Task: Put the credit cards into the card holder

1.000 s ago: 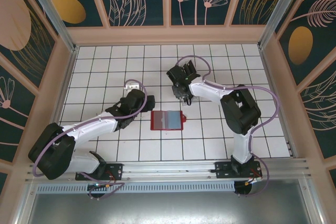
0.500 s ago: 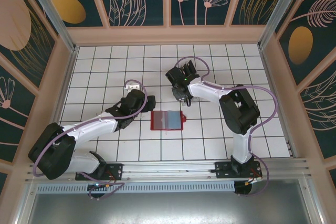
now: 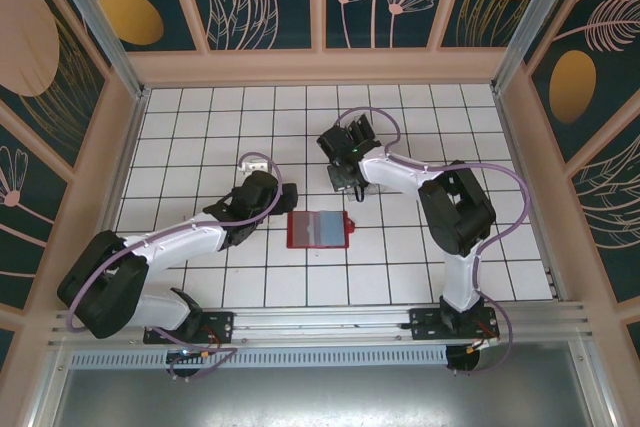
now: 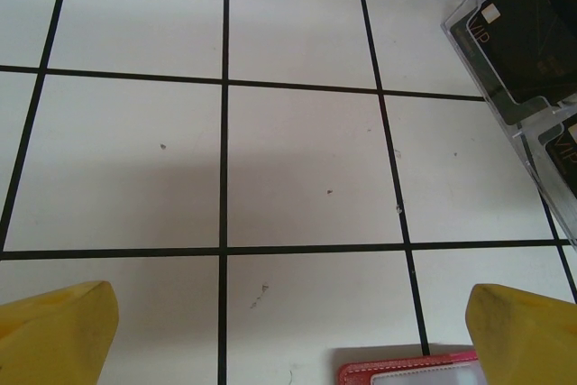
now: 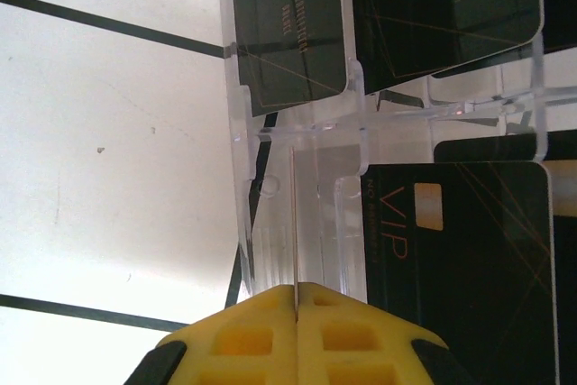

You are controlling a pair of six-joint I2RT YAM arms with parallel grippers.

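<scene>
My right gripper [image 5: 295,293] pinched shut on thin credit card [image 5: 295,223], edge-on, at clear plastic slotted rack [image 5: 248,178]. More black glossy credit cards [image 5: 455,268] in rack. My left gripper [image 4: 290,335] wide, empty, beside open flat red wallet [image 3: 318,229]. Pockets look empty: none stowed, all left.

Right gripper [image 5: 295,293], yellow fingertips pressed together w/ no gap, sat just short of a clear plastic rack [image 5: 270,132] on the white-tiled table [image 5: 117,178]. A thin pale line ran from the seam btwn the tips up into the rack; what it was couldn't be told. Black credit cards [image 5: 288,24] lay in the rack's slots: two side by side at its far end, and a third nearer, beside the fingertips, marked "VIP" in gold w/ a chip.
</scene>
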